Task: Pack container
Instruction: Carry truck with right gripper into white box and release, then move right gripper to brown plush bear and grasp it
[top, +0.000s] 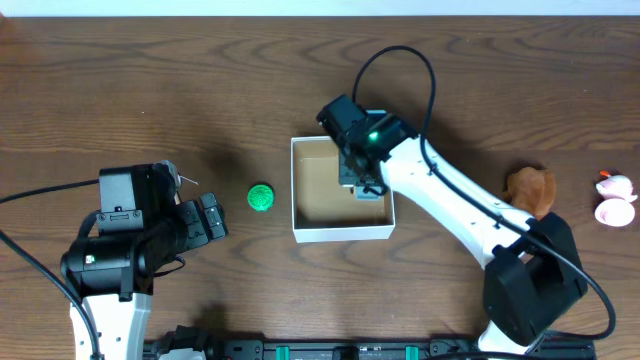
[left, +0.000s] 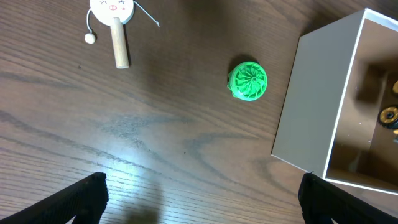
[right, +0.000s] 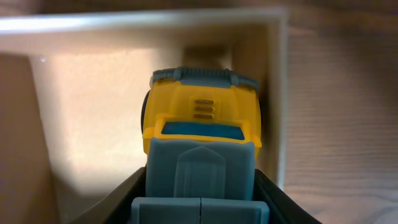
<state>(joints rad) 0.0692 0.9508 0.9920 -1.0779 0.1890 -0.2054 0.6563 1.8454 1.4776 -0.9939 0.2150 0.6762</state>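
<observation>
Treat thin-walled white square cardboard container (top: 343, 233) as light, flimsy, slide-prone, gripping one wall rim, with right hand (right: 200, 180) pinching yellow-and-blue toy truck (right: 202, 112), left hand (left: 205, 202) spread empty.

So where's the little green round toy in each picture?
Overhead: the small green ridged round toy sits just left of the white-walled square container.
Left wrist: upper middle, left of the container's wall.
Right wrist: not in it, just a yellow toy truck.
Shared landmark: the container's white wall.
</observation>
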